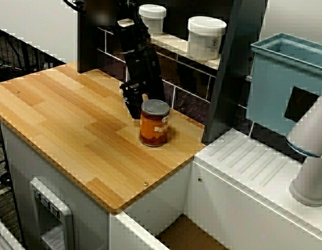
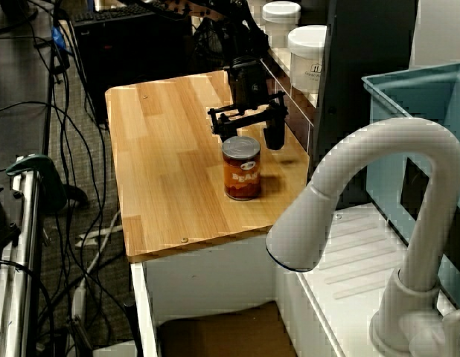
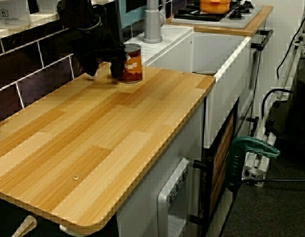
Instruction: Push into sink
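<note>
An orange-labelled can (image 1: 154,123) stands upright on the wooden countertop (image 1: 72,120), near the corner of the board closest to the sink (image 1: 187,234). The can has a silver lid and white lettering on its label. It sits wholly on the wood, short of the edge, so it is not in the basin.

The gripper (image 2: 248,137) hangs just behind the can, on the side away from the sink. Its two dark fingers (image 2: 274,132) are spread wide, one to each side of the can's rear, with a crossbar joining them above. In the view along the counter the nearer finger appears to touch or nearly touch the can's side; contact cannot be told for certain. The fingers hold nothing between them.

Past the can, the sink lies below the counter edge, with white walls and a brown floor visible. Beside the can's corner of the board runs a ribbed white draining surface (image 1: 255,166), and beyond that stands a white faucet (image 2: 379,193) and a light blue bin (image 1: 286,83). Behind the can, two white lidded jars (image 1: 205,36) rest on a ledge above dark tiles.
</note>
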